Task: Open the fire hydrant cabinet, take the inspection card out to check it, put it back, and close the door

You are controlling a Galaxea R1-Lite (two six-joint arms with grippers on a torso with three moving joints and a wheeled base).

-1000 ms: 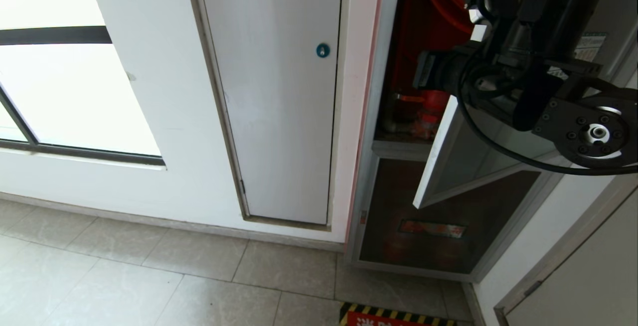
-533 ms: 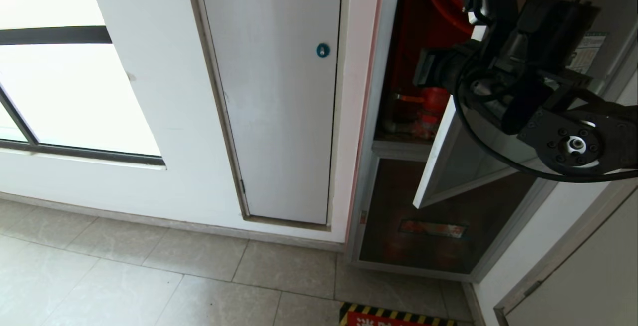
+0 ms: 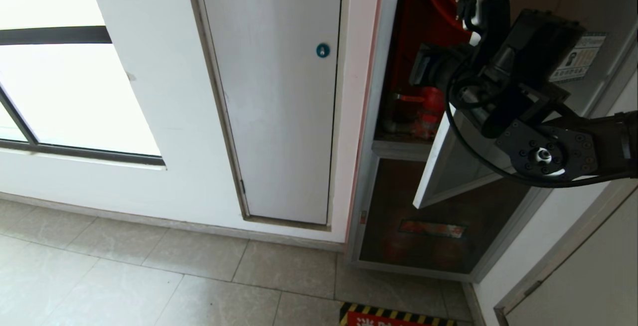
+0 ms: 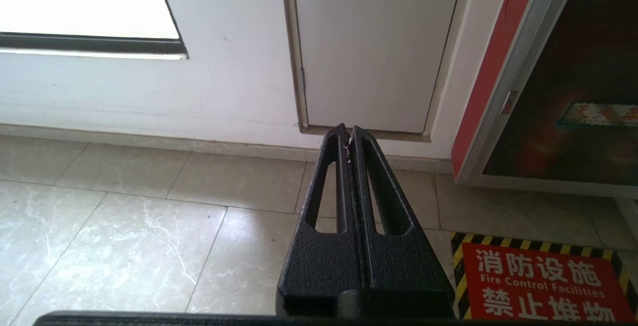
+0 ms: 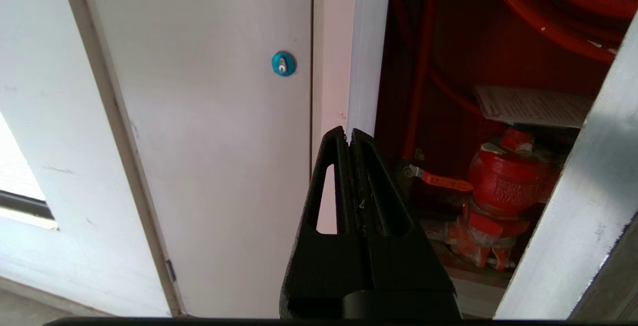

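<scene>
Right now the fire hydrant cabinet (image 3: 384, 116) stands open, its door (image 3: 448, 166) swung outward toward the robot with the silver frame edge showing and a green-bordered sticker (image 3: 578, 57) on the panel. Inside, against the red interior, the red valve (image 5: 508, 181) sits low in the upper compartment with an orange handle (image 5: 443, 182) sticking out beside it, and loops of the red hose reel (image 5: 548, 12) hang above. The inspection card (image 5: 533, 106) lies roughly flat just above the valve, a pale sheet with fine print, partly hidden behind the door frame in the right wrist view.

The right end effector (image 5: 349, 134) is raised in front of the cabinet opening, near the cabinet's left frame post; its fingers are pressed together with nothing between them, and it is clear of the card and the valve. The left end effector (image 4: 348, 131) hangs low over the tiled floor (image 4: 124, 236), fingers likewise pressed together and empty, pointing toward the base of the plain white panel (image 3: 279, 91) with the blue round lock (image 3: 323, 50). A red floor sign (image 4: 543, 281) with a yellow-black border lies before the cabinet's lower dark glass panel (image 3: 438, 216)
</scene>
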